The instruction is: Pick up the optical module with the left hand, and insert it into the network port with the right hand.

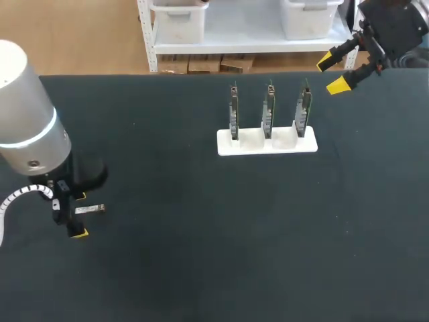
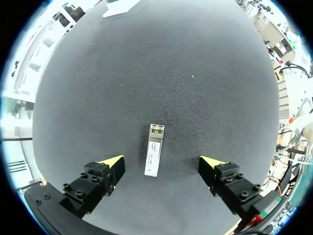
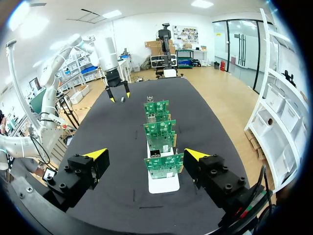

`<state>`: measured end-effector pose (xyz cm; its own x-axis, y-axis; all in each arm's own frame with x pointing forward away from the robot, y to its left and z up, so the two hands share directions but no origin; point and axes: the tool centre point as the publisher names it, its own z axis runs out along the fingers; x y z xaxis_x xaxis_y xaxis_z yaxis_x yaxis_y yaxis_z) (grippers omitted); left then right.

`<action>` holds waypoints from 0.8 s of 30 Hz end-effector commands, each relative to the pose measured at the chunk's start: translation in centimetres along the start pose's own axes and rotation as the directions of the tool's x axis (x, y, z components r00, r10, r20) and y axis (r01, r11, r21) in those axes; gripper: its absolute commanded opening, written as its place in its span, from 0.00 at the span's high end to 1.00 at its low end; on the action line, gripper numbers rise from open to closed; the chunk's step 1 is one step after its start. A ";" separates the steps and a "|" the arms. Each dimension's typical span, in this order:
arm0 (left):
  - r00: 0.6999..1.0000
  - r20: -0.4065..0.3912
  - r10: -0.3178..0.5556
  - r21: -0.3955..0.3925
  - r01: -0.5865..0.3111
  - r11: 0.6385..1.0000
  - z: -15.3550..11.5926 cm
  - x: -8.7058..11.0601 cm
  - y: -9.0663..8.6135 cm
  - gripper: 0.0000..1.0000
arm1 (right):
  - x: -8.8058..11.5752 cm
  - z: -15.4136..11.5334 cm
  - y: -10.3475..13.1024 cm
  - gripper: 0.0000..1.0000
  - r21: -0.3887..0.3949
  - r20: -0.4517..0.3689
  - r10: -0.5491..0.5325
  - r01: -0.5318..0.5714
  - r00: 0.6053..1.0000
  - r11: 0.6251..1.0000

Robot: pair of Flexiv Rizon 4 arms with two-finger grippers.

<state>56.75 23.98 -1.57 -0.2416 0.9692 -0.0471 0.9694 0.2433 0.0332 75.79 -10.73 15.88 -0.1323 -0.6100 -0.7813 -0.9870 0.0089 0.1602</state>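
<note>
Head view: left gripper (image 1: 74,215) is low over the table (image 1: 201,235) at its left side. The optical module (image 1: 89,209) lies flat right by its yellow tips, not lifted. Likely a pre-grasp pose. The right gripper (image 1: 338,72) is parked high at the far right corner, wide open and empty, probably waiting for a handover. A white holder (image 1: 267,144) sits mid-table, far side, well apart from the module. It carries three boards (image 1: 268,111), standing upright one per slot, so their ports can be reached.

Left wrist view: the module (image 2: 154,155) is flat on the table between the spread fingers (image 2: 110,166), which don't touch it on either side. Jaws are wide and hold nothing. The module's long axis points ahead, so closing would pinch its long sides.

Right wrist view: the gripper (image 3: 146,155) is open with nothing in it, looking along the row of boards (image 3: 163,166) in the holder (image 3: 163,186). A small metal cage on the nearest board is likely the network port (image 3: 155,153), with nothing inserted as far as I can tell. The left gripper (image 3: 117,95) hangs over the table's far end.
</note>
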 end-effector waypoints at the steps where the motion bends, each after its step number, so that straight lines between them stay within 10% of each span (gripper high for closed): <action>1: 1.000 -0.016 0.001 0.002 -0.001 1.000 0.2 -0.4 0.2 0.00 | 0.0 0.0 0.1 0.00 0.004 -0.001 0.000 0.000 1.000 1.000; 24: 0.999 -0.031 -0.021 0.020 0.022 1.000 0.6 -0.3 0.5 0.00 | 0.0 0.0 0.1 0.00 0.004 -0.001 0.000 0.000 1.000 1.000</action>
<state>56.92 23.86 -1.79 -0.2634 0.9645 -0.0201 0.9644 0.2638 0.0179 75.79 -10.73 15.88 -0.1323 -0.6100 -0.7813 -0.9870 0.0089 0.1602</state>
